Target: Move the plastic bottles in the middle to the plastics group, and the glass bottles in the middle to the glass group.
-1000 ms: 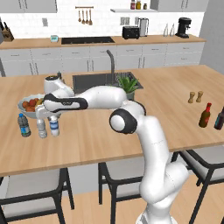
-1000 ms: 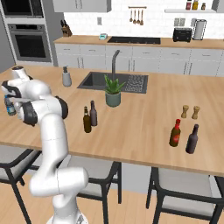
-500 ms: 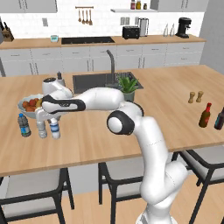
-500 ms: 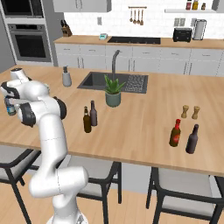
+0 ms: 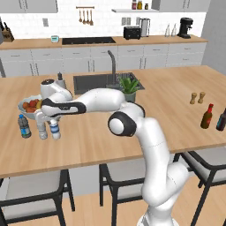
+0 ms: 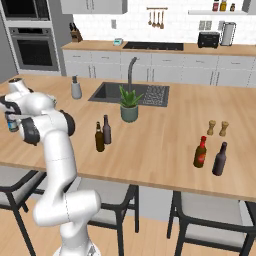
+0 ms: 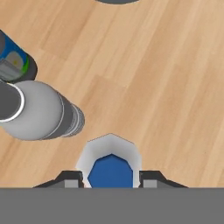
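Note:
My gripper [image 5: 54,120] is at the left end of the island, shut on the clear water bottle [image 5: 55,130] with the bright blue label, blue cap up. In the hand view the bottle [image 7: 111,162] sits between the two fingertips [image 7: 70,177]. Its base looks to be on or just above the counter, right of the plastics group: a grey-labelled bottle [image 5: 42,130] and a dark-blue-labelled one [image 5: 24,126]. Two slim dark glass bottles, amber [image 6: 100,137] and maroon [image 6: 106,129], stand mid-counter. The glass group, a red-capped brown bottle [image 6: 200,151] and a near-black one [image 6: 220,158], stands far right.
A fruit bowl [image 5: 27,106] sits just behind the plastics group. A potted plant [image 6: 129,105] and the sink [image 6: 147,93] lie behind the middle bottles. Wooden shakers [image 6: 217,128] stand behind the glass group. A soap dispenser [image 6: 76,88] stands left of the sink.
The hand has sunk slightly with the water bottle beside the grey-labelled bottle; over the last half second it has barely moved.

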